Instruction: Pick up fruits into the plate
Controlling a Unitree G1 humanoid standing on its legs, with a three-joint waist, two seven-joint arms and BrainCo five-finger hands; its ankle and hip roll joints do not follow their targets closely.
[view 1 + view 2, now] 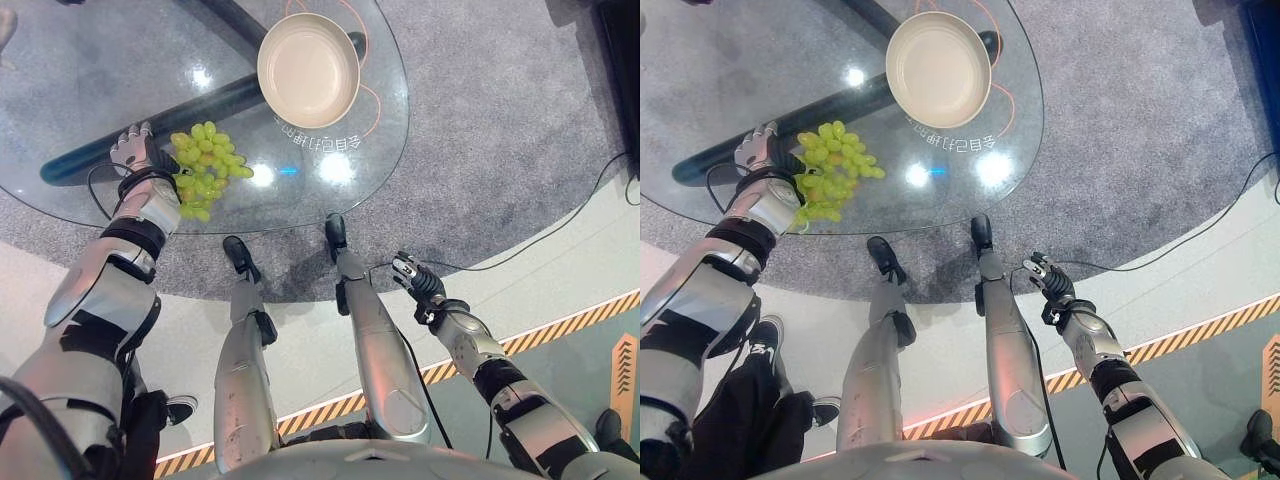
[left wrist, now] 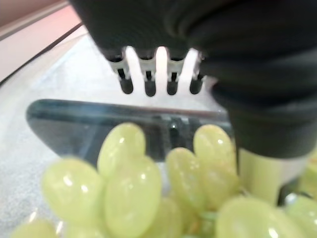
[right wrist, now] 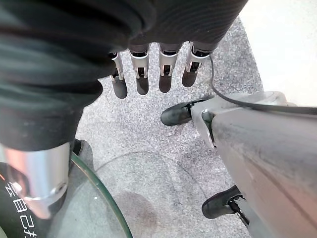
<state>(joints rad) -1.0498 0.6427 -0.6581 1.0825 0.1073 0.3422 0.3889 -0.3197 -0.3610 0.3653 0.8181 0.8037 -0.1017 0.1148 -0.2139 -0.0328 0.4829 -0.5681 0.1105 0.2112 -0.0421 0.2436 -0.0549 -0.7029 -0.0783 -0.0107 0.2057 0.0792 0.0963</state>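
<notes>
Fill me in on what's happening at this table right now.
The humanoid robot's left hand hovers with straight fingers beside a bunch of green grapes on the glass table; nothing is gripped yet. The beige plate sits empty farther along the table. The right hand hangs idle and open, off the table's near edge, above the floor.

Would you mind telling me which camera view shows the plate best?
The left eye view: the plate shows whole and empty on the glass table, beyond the grapes. The right eye view shows it much the same. Neither wrist view gives a recognisable look at it.
</notes>
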